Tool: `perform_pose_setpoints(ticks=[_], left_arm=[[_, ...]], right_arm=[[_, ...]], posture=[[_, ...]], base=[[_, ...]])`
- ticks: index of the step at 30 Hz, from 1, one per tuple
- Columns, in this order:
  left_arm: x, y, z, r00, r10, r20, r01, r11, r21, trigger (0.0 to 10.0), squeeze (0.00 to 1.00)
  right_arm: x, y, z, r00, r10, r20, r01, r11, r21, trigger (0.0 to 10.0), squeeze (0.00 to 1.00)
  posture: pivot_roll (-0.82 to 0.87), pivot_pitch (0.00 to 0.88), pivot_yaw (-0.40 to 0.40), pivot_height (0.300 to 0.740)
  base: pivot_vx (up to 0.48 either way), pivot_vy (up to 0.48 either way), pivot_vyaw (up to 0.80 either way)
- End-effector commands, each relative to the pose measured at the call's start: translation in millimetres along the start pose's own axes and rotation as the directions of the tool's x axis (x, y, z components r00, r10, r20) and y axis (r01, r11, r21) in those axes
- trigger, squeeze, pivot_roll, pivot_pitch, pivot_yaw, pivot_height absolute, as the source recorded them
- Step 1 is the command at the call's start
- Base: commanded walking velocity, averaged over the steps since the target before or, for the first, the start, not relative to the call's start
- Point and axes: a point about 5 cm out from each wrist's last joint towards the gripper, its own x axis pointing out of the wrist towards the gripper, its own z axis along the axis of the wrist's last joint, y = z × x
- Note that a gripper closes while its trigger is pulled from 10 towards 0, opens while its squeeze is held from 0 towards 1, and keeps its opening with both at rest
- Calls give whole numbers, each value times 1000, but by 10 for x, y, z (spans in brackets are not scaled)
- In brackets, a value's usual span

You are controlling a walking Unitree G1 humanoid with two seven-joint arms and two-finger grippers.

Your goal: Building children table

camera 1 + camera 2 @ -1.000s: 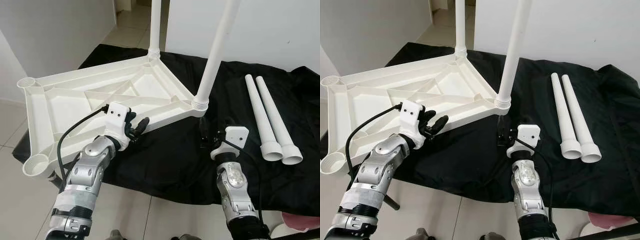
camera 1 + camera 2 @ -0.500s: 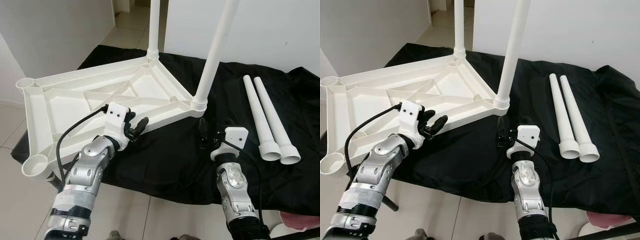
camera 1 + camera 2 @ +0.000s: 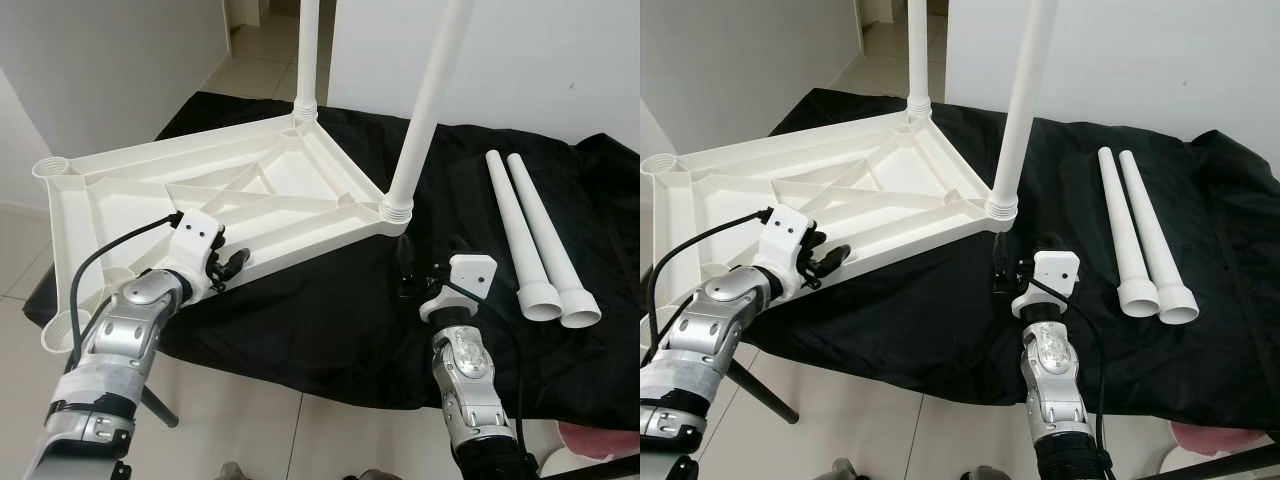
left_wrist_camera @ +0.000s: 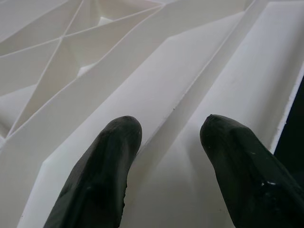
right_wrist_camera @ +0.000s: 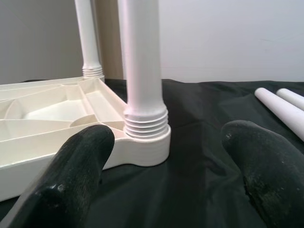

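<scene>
The white moulded-plastic children's tabletop lies upside down w/ its ribbed underside up, so the corner sockets face up to take legs; it sits on the black cloth-covered work surface and overhangs that surface's left edge. Two long white tapered plastic legs already stand upright in it: one in the far corner, one in the near-right corner. Two empty round sockets show on the left side. The left gripper sits at the tabletop's near rim, fingers spread apart, straddling a rib, not clamped – prob. there to steady or reposition the top. The right gripper hovers low over the cloth just in front of the near-right leg's threaded base, released, nothing held. Two spare white tapered legs lie side by side on the cloth well to the right, flared ends toward the robot. Nothing lies between the right gripper and the spares; the standing near-right leg is the main thing to swing around when carrying one across to the left sockets.
</scene>
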Motion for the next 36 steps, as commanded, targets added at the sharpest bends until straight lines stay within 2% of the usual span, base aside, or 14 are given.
perform_pose_setpoints(ticks=[1,4,9,14,22,24,25,26,27,29,35,36], left_arm=[[-21,87,-109,997,33,-72,-34,999,-16,10000,0],[-10,163,-78,996,62,-68,-64,998,-14,10000,0],[-3,210,12,998,59,-31,-59,998,0,10000,0],[7,222,16,998,46,-40,-45,999,10,10000,0],[53,240,-33,991,-28,-128,32,999,28,10000,0],[59,249,-75,979,-77,-187,81,997,13,10000,0],[59,249,-75,979,-77,-187,81,997,13,10000,0],[56,264,-123,967,-91,-236,101,995,27,10000,0],[56,264,-123,967,-91,-236,101,995,27,10000,0],[54,290,-168,951,-97,-292,117,992,50,10000,0],[67,328,-169,939,-101,-328,120,992,38,10000,0],[72,365,-167,942,-79,-325,95,995,33,3176,0]], right_arm=[[-28,-38,-19,1000,-26,-12,26,1000,4,10000,0],[-37,-46,-28,999,-38,-14,38,999,3,10000,0],[-30,-27,-30,999,-45,-13,45,999,9,10000,0],[-26,-3,-38,999,-43,-14,43,999,14,10000,0],[52,-10,-9,999,-45,-5,45,999,16,10000,0],[96,-15,14,999,-46,0,46,999,15,10000,0],[96,-15,14,999,-46,0,46,999,15,10000,0],[117,-8,33,999,-39,11,39,999,10,10000,0],[117,-8,33,999,-39,11,39,999,10,10000,0],[135,-6,42,999,-40,15,40,999,4,10000,0],[145,8,42,999,-38,12,38,999,7,10000,0],[149,25,38,999,-32,10,32,999,9,10000,0]], posture=[[3,44,17,740],[4,47,21,740],[8,45,24,740],[13,49,28,740],[19,60,27,740],[15,80,44,740],[15,80,44,740],[13,65,47,740],[13,65,47,740],[15,86,44,740],[6,89,35,740],[-2,79,29,740]], base=[[0,0,0],[0,0,0],[0,0,0],[0,0,0],[0,0,0],[0,0,0],[0,0,0],[0,0,0],[0,0,0],[0,0,0],[0,0,0],[0,0,0]])
